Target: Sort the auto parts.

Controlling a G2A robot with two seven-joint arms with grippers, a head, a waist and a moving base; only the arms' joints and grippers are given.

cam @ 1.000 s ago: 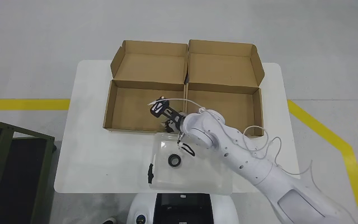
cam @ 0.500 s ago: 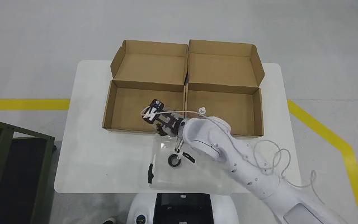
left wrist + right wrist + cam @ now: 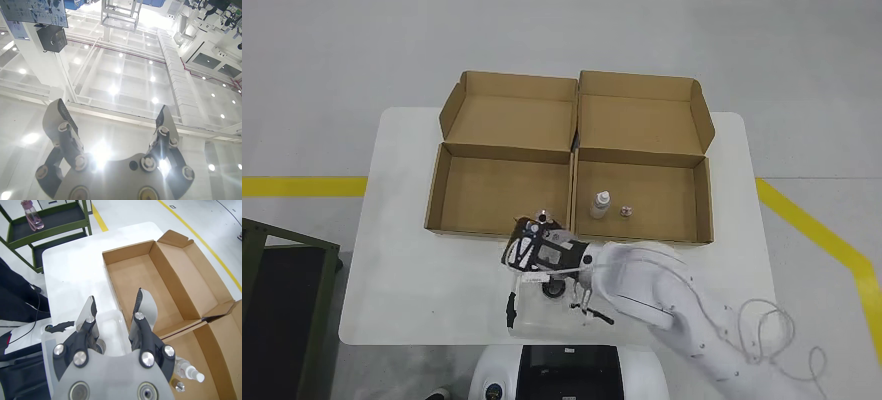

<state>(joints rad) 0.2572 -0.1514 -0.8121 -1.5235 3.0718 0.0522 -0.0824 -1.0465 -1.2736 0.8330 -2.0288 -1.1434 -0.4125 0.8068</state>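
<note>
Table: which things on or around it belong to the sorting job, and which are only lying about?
Job: right end effector, open; clear tray; ring in it; black part at its edge; empty box; second box holding spray bottle and metal part.
Lying about: green cart; pink bottle on it; yellow floor line.

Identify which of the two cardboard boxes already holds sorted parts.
The right-hand box in the top view: a small spray bottle and a small metal part sit inside it. The other box shows only bare cardboard.
</note>
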